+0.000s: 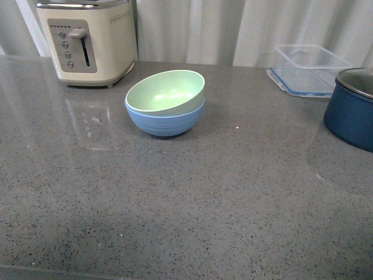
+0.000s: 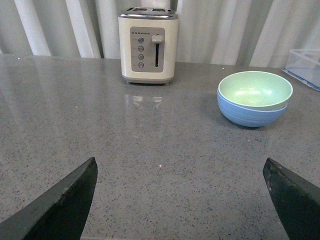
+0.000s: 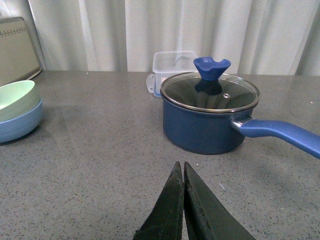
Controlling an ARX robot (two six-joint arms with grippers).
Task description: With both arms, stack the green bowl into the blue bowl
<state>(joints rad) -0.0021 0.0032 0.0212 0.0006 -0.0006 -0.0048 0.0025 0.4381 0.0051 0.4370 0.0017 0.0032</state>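
The green bowl point(image 1: 166, 91) sits tilted inside the blue bowl point(image 1: 165, 121) on the grey counter, in front of the toaster. Neither arm shows in the front view. In the left wrist view the green bowl point(image 2: 255, 89) rests in the blue bowl point(image 2: 250, 114) far ahead to one side; my left gripper point(image 2: 180, 167) is open and empty, its fingertips point(image 2: 75, 192) wide apart over bare counter. In the right wrist view the two bowls, green point(image 3: 15, 99) in blue point(image 3: 19, 125), sit at the picture's edge; my right gripper point(image 3: 180, 167) is shut and empty above the counter.
A cream toaster point(image 1: 87, 41) stands at the back left. A clear plastic container point(image 1: 309, 69) sits at the back right. A dark navy pot point(image 1: 352, 108) with a glass lid point(image 3: 210, 90) and a long blue handle point(image 3: 280, 132) stands at the right edge, just ahead of my right gripper.
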